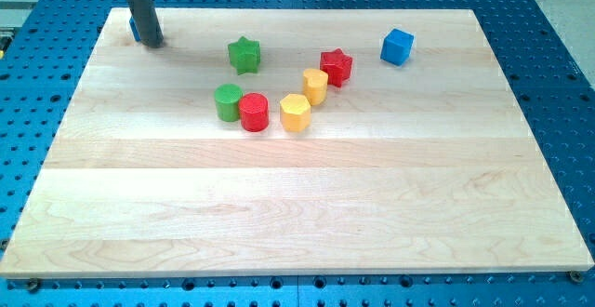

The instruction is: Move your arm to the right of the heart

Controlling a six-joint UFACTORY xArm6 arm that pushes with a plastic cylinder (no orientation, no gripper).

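My tip (152, 43) rests on the wooden board (297, 205) near its top left corner. A blue block (136, 31), mostly hidden behind the rod, touches the tip's left side; its shape cannot be made out. The yellow heart (315, 86) sits near the middle of the board's upper half, far to the right of my tip. A yellow hexagon (295, 113) lies just below and left of the heart, and a red star (337, 66) just above and right of it.
A green star (244, 55) lies between my tip and the heart. A green cylinder (228, 101) and a red cylinder (253, 112) touch each other left of the hexagon. A blue cube (397, 46) sits at the upper right.
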